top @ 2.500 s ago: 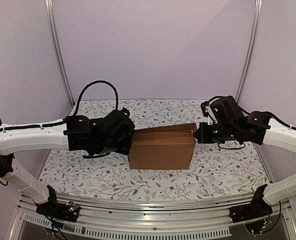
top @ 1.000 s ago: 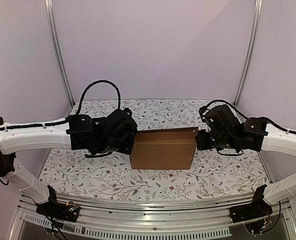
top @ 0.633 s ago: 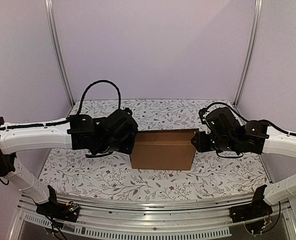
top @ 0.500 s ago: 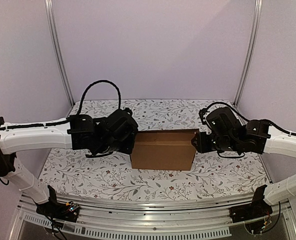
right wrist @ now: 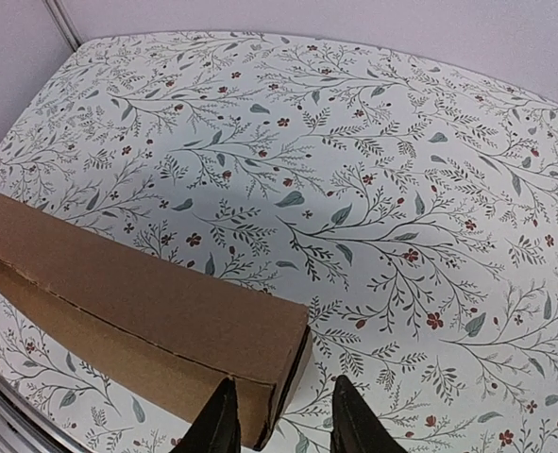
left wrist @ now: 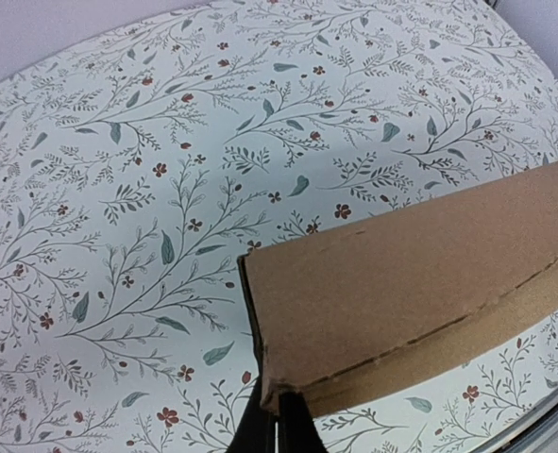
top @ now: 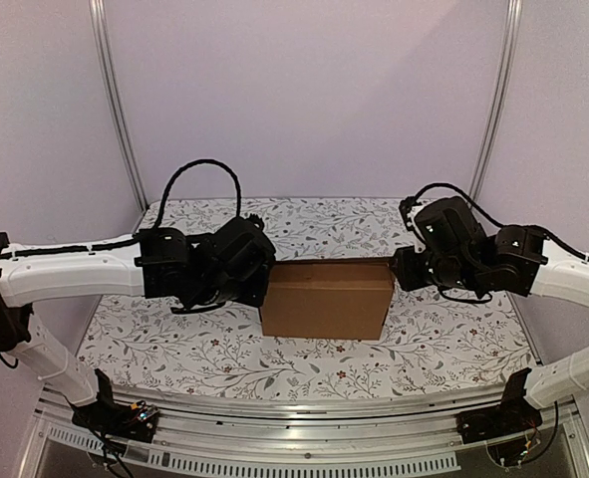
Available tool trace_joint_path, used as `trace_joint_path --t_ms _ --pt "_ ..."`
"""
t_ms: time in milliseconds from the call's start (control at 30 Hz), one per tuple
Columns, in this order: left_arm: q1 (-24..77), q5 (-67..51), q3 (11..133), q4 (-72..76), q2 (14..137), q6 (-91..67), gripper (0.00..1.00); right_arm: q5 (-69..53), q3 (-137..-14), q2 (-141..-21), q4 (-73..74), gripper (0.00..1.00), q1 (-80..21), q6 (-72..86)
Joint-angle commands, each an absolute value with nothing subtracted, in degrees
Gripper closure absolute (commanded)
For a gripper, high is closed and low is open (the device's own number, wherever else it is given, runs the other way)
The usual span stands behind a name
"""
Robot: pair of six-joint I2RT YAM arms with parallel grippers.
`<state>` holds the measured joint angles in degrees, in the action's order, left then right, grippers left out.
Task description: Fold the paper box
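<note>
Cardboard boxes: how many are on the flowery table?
1. The plain brown cardboard box sits in the middle of the flower-patterned table, between the left arm and the right arm. The arms cover some of the table, so something small could be hidden there.

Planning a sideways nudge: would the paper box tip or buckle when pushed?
The paper box looks upright on a narrow side, so a push would probably tip it. Thin cardboard suggests it is light. Its perforated crease may buckle.

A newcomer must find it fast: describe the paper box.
Find the floral-patterned table. At its middle sits the paper box, between the left arm and the right arm. It alone is plain brown, unprinted cardboard.
</note>
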<state>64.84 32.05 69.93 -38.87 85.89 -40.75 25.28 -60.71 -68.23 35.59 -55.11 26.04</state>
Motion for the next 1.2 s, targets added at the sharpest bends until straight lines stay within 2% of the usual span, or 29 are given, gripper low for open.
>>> trace_joint_path --t_ms 0,200,333,867,1167 --pt "65.92 28.43 69.26 -44.26 88.24 -41.0 1.0 26.61 -62.15 -70.31 36.06 0.7 -54.81 24.72" --pt "65.92 28.65 69.17 -44.58 88.15 -40.98 1.0 25.55 -62.41 -72.01 34.75 0.8 -54.86 24.52" --pt "65.92 28.73 69.26 -44.61 88.34 -40.84 1.0 24.55 -62.29 -72.82 34.25 0.99 -54.8 24.43" --pt "65.92 27.66 69.09 -43.87 89.26 -41.29 1.0 24.74 -50.07 -72.09 27.54 1.0 -59.92 33.44" --pt "65.92 26.59 68.25 -42.91 89.82 -42.29 1.0 27.79 -47.45 -72.4 26.19 1.0 -63.03 37.72"
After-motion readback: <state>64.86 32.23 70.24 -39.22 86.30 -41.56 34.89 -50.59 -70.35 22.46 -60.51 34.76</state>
